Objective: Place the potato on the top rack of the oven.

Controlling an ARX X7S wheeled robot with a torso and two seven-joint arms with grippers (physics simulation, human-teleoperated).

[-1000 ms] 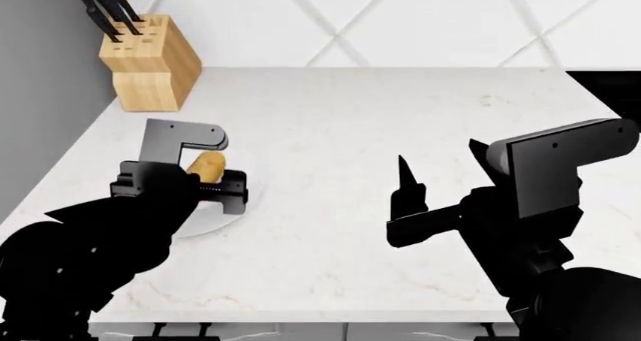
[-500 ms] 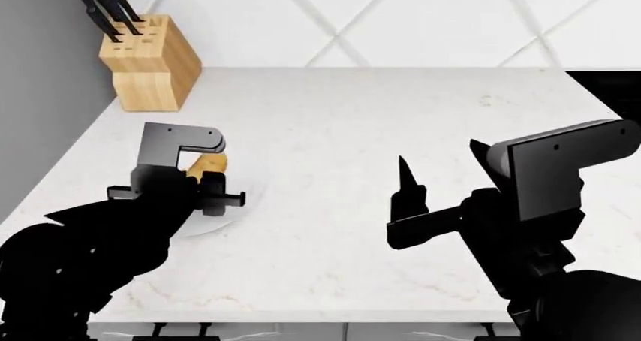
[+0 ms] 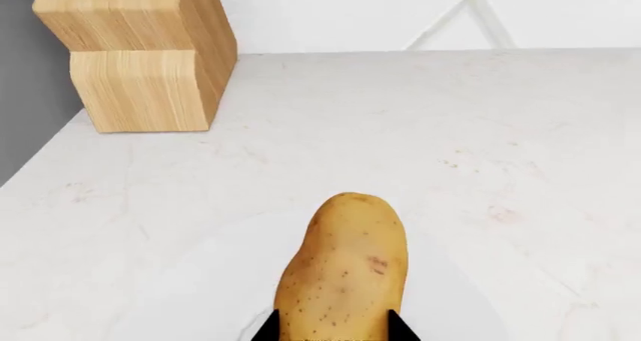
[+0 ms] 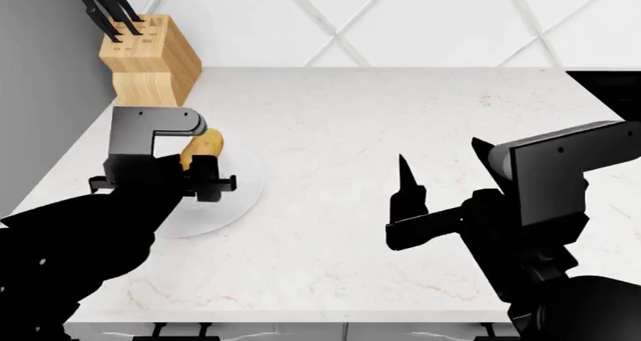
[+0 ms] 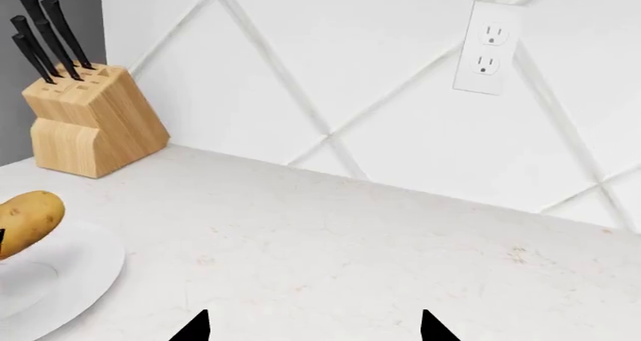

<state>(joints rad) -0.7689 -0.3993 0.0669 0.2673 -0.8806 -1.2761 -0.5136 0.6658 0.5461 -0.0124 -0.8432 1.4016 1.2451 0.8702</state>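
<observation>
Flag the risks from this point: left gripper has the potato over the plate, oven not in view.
1. The left gripper pinches only one end of the potato; most of it sticks out past the fingertips, so it could twist or slip out in transit.
2. If it drops now, it lands on the white plate and may roll off.
3. The knife block stands close behind; lifting or swinging that way could hit it.

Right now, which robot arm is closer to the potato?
Left. The left gripper has its jaws shut on the potato, above the plate; the right gripper hangs far off.
</observation>
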